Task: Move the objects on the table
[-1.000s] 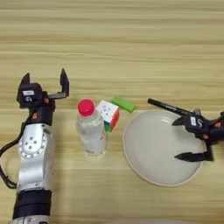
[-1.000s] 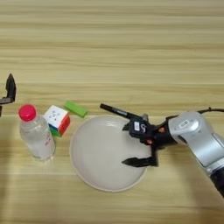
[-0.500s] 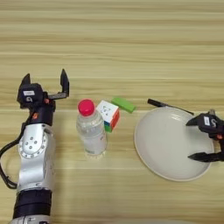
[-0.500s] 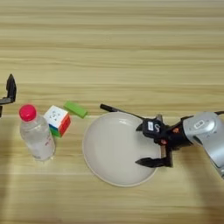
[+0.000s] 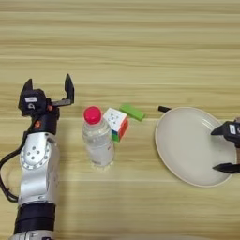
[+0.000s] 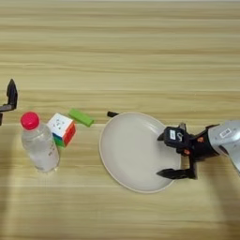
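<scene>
Left eye view: left gripper sits at the left side of the table, fingers spread wide apart, pointing away from the robot, holding nothing and touching nothing. Its silver arm runs down to the bottom edge. Clear bottle with pink-red cap stands upright just right of that arm, apart from the gripper. Puzzle cube is just beside the bottle's upper right, flat on the table, turned at an angle; can't tell if they touch. Green block lies just behind and right of the cube. White plate lies flat on the right half. Only the tip of the black marker shows, poking out at the plate's far-left rim. Right gripper is cut by the right edge, fingers apart, over the plate's right rim.

Right eye view: right gripper shows fully, arm coming in from the right. Fingers are well apart, spanning the right part of the plate: one finger over the plate's inside near the rim, the other at the near-right rim. Can't tell whether either actually touches the plate. Left gripper is only a single finger at the left edge. Bottle, cube, block, marker tip same layout.

Surface: light wood, horizontal grain stripes, fills the frame.
</scene>
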Action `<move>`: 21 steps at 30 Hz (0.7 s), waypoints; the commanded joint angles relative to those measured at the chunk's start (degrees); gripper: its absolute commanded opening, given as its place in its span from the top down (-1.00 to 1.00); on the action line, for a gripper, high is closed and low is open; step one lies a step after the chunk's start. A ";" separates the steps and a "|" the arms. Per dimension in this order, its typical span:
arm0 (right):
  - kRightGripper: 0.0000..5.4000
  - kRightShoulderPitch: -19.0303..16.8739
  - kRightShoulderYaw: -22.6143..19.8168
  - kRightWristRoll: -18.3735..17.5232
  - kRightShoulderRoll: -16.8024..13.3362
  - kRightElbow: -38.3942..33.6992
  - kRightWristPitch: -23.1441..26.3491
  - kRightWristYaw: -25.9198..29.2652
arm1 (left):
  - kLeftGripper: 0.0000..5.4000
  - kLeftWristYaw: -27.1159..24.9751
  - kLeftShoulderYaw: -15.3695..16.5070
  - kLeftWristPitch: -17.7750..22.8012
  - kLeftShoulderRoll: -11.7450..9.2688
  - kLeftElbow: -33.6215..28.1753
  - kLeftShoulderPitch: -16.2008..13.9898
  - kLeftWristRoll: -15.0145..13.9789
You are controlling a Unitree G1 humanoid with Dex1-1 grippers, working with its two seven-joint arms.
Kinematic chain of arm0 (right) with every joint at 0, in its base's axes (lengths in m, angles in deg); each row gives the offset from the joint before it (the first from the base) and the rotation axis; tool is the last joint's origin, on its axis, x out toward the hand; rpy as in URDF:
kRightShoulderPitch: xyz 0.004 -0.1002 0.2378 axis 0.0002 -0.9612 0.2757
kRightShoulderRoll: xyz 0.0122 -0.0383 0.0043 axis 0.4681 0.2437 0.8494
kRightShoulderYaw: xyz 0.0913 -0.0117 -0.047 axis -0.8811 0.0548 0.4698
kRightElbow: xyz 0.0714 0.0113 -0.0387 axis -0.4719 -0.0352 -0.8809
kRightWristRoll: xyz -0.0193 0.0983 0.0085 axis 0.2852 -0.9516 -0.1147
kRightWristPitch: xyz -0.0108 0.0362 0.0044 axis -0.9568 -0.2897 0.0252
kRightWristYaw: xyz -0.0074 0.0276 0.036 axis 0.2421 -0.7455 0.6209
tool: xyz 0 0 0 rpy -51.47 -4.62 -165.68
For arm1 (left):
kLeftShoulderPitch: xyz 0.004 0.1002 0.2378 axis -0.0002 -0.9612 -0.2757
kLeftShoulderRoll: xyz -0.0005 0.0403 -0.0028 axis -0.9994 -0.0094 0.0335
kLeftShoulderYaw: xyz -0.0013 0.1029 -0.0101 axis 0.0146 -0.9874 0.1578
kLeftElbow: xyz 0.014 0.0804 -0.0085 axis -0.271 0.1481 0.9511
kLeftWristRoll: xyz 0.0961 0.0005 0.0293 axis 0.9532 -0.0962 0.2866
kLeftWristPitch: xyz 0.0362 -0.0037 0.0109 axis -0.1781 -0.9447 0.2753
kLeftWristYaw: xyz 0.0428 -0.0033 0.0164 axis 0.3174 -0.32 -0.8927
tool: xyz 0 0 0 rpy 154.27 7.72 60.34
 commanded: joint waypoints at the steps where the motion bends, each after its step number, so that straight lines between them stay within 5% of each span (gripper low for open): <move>1: -0.99 -2.04 1.21 3.89 -1.25 2.02 1.26 -0.80 | -1.00 0.17 -0.20 -0.72 0.06 0.24 0.55 0.19; 12: -0.99 -2.46 -1.99 -0.74 -0.42 -6.03 4.87 0.61 | -1.00 0.08 -0.07 -0.86 -0.09 0.47 0.60 0.16; 21: -0.99 -1.93 -2.65 -0.65 -0.52 -7.18 5.69 0.44 | -1.00 0.03 0.00 -0.97 -0.18 0.61 0.63 0.11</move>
